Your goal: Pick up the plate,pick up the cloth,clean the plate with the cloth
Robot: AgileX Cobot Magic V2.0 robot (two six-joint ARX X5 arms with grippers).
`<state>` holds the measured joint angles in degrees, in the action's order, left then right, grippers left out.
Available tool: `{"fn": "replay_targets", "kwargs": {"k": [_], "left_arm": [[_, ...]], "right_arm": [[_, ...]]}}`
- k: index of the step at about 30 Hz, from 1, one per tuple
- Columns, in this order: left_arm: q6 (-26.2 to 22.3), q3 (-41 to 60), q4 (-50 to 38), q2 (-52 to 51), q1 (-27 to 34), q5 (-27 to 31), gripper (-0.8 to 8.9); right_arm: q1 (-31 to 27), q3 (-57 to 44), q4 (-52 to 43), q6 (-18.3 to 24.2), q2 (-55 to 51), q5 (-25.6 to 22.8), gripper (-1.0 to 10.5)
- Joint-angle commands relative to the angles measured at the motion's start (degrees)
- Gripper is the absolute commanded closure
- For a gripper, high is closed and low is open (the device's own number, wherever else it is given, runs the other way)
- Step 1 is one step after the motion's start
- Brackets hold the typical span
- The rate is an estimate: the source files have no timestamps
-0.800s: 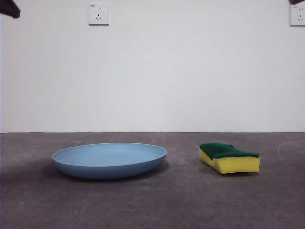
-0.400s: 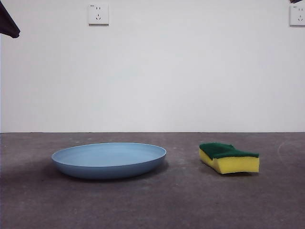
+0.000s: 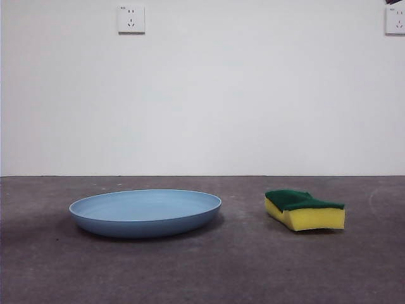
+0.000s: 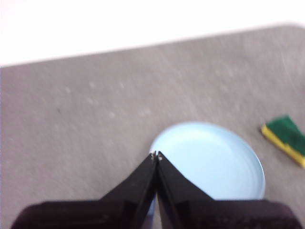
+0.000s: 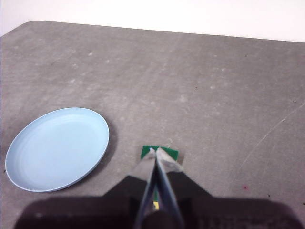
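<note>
The light-blue plate (image 3: 145, 212) lies flat on the grey table, left of the middle. The cloth (image 3: 305, 210), a yellow sponge with a green top, rests on the table to the plate's right, apart from it. My left gripper (image 4: 156, 155) hangs high above the table, shut and holding nothing, with the plate (image 4: 209, 162) below its tips and the cloth (image 4: 286, 138) further off. My right gripper (image 5: 156, 151) is also shut and holds nothing, well above the cloth (image 5: 170, 153), which its jaws partly hide. The plate (image 5: 57, 148) lies to one side of it.
A white wall with two power sockets (image 3: 131, 19) stands behind the table. A black arm tip (image 3: 395, 2) shows at the front view's top right corner. Bare grey tabletop (image 3: 240, 266) surrounds the plate and the cloth.
The black arm tip at the front view's top left corner has gone out of that view. The plate and the cloth have not moved.
</note>
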<state>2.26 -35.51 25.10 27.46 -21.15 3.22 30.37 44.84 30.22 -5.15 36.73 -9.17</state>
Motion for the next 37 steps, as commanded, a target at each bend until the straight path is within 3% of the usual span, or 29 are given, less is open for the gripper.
{"fn": "replay_targets", "kwargs": {"k": [1,6,13,26,37], "left_arm": [[-1.1,3.0,-0.7,-3.0,5.2,-2.3,8.17],[-1.1,10.8,-5.1,-10.3,11.7,-2.4,8.17],[-2.5,22.0,-12.3,-19.6,15.7,-2.7,8.17],[-1.6,34.9,-16.6,-27.3,16.3,-5.2,8.16],[-2.3,35.3,-14.7,-27.3,16.3,-4.9,8.16]], "right_arm": [[0.1,-0.3,-0.5,-0.4,-0.1,-0.2,9.5],[0.1,-0.3,-0.5,-0.4,-0.1,-0.2,9.5],[0.1,-0.3,-0.5,-0.4,-0.1,-0.2,9.5],[0.1,-0.3,-0.5,-0.4,-0.1,-0.2,9.5],[0.1,-0.3,-0.5,-0.4,-0.1,-0.2,9.5]]}}
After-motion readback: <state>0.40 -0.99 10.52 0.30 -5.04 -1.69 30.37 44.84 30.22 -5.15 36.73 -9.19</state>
